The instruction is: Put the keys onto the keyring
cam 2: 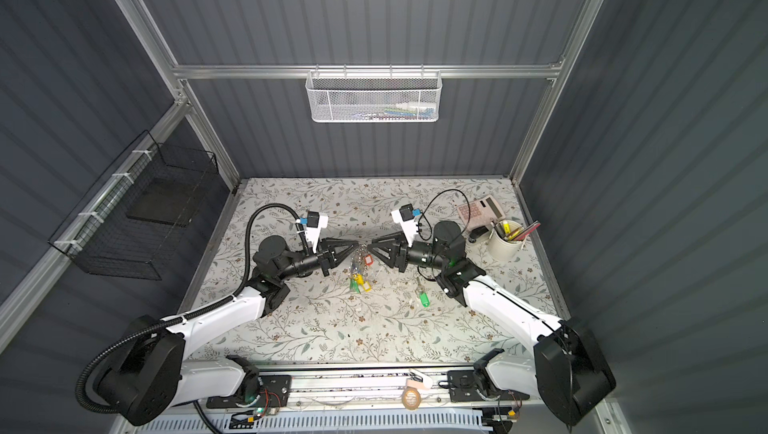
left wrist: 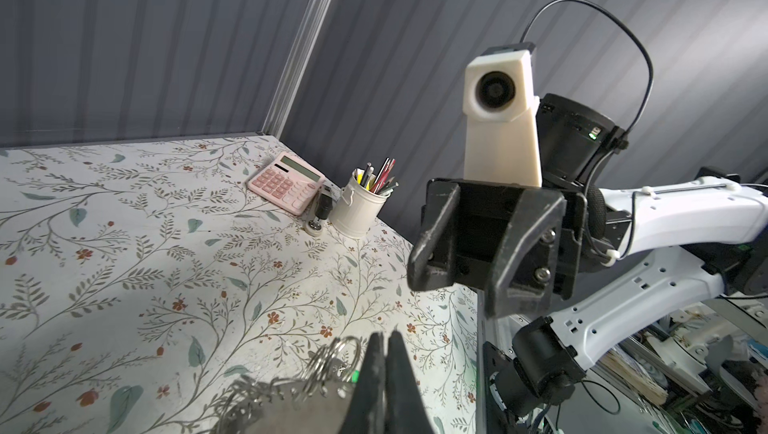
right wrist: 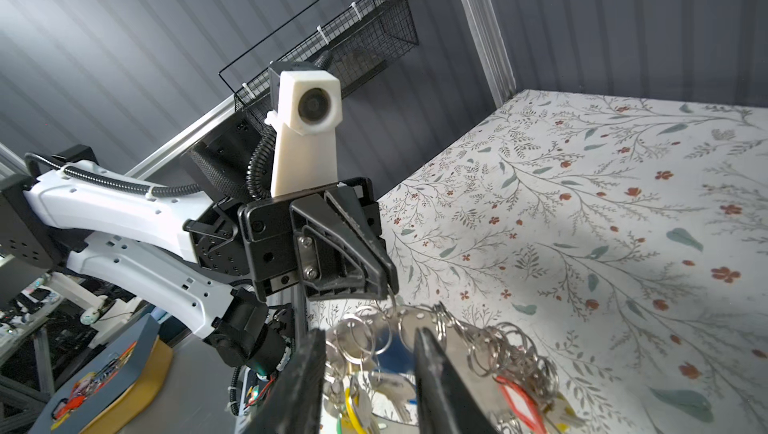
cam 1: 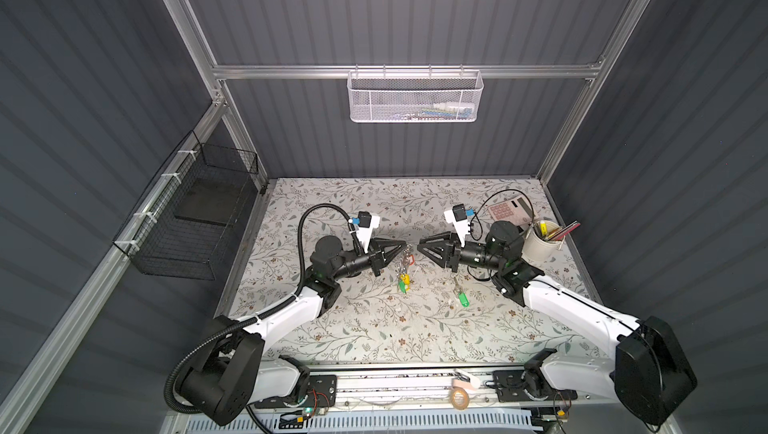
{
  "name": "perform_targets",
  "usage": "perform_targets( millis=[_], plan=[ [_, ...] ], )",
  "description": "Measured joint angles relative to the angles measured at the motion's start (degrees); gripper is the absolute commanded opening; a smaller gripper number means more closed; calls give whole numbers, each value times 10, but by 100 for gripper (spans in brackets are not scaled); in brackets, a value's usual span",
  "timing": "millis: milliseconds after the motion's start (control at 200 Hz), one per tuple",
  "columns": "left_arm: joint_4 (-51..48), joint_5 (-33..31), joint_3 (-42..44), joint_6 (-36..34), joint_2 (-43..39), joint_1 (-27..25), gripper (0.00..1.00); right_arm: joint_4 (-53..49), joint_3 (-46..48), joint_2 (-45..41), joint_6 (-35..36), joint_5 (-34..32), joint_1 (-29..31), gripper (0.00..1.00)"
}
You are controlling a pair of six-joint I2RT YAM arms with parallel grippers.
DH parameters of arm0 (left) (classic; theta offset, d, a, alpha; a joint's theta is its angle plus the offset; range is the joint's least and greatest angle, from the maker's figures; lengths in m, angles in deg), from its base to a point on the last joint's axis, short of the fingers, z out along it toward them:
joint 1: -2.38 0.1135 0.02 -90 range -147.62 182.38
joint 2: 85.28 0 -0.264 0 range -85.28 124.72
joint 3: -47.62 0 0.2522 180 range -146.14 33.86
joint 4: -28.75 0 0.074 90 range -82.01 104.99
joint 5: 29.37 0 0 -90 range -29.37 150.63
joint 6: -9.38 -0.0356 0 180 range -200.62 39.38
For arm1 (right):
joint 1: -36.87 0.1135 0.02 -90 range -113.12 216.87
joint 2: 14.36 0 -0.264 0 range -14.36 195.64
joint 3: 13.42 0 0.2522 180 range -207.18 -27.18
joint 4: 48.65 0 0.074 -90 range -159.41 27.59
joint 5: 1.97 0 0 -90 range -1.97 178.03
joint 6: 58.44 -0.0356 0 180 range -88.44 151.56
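Note:
The keyring (cam 1: 405, 263) (cam 2: 360, 263) hangs above the middle of the table, a bunch of silver rings (right wrist: 478, 340) with red, yellow and green tags. My left gripper (cam 1: 404, 244) (cam 2: 356, 244) (left wrist: 384, 338) is shut on its top edge; in the right wrist view the left fingertips (right wrist: 384, 282) pinch one ring. My right gripper (cam 1: 419, 245) (cam 2: 369, 245) (right wrist: 370, 334) faces it from the right, open, with the keyring's rings just beyond its fingertips (right wrist: 432, 369). The keys with the green tag (cam 1: 462, 298) (cam 2: 423, 299) lie flat on the table below the right gripper, apart from both grippers.
A pink calculator (cam 1: 509, 208) and a white cup of pens (cam 1: 542, 241) stand at the back right, behind the right arm. A white mesh basket (cam 1: 415, 97) hangs on the back wall, a black wire basket (cam 1: 195, 212) on the left wall. A tape roll (cam 1: 459, 398) lies on the front rail.

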Motion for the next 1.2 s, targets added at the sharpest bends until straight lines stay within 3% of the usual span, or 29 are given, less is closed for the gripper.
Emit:
perform_targets(
  millis=[360, 1201],
  plan=[
    [62, 7, -1, 25, 12, -12, 0, -17, 5, 6, 4, 26, 13, 25],
    [80, 10, -1, 33, 20, -29, 0, -11, 10, 12, -5, 38, 17, 28]
  ],
)
